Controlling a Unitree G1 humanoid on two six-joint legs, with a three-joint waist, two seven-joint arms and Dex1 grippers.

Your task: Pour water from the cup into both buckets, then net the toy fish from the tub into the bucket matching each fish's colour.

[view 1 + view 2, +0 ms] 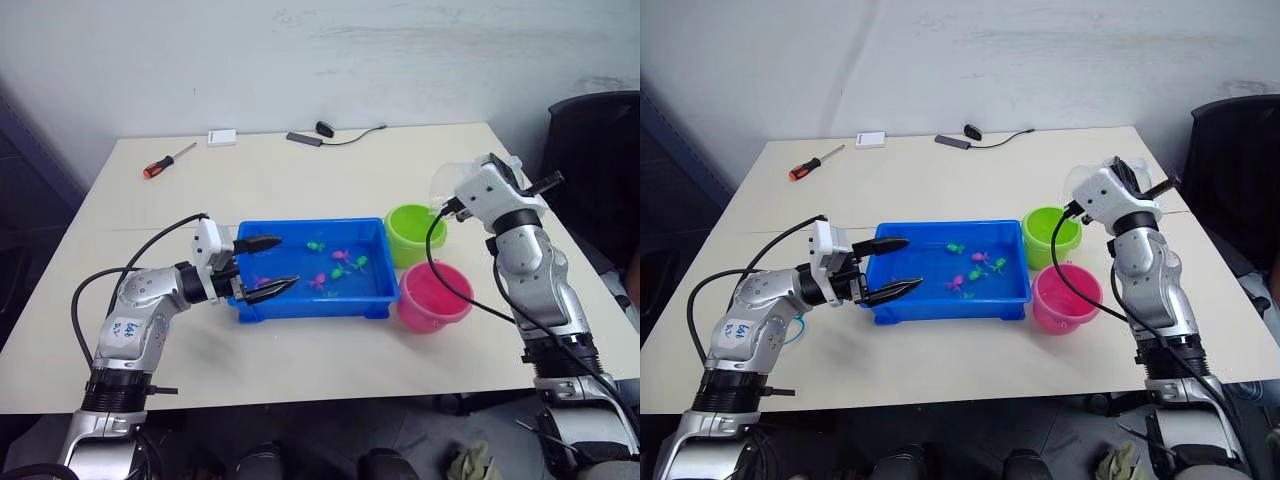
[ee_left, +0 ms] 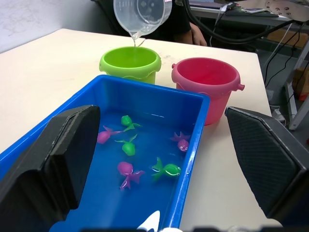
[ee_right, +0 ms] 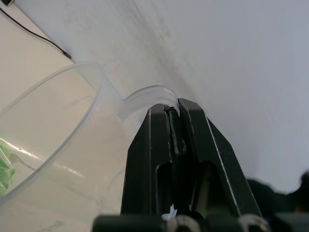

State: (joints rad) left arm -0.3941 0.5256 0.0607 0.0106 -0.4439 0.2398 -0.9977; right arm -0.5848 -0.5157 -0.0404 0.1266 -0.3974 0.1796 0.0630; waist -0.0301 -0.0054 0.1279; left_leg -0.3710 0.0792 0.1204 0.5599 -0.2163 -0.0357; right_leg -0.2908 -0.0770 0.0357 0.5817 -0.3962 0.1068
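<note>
Left wrist view, left tool [image 2: 164, 159] spread; right tool [image 3: 173, 112] pinching clear cup [image 2: 142, 14] handle

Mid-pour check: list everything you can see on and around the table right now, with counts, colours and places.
cup: 1, clear, tipped over green bucket, water streaming.
buckets: 2, lime green, pink, right of tub.
tub: 1, blue, table centre.
toy fish: about 6, green and pink, inside tub.
screwdriver: 1, orange handle, far left.
white box: 1, far edge.
black cable: 1, far edge.
chair: 1, black, right.
left gripper: open at tub's left end.
right gripper: shut on cup's handle.
</note>
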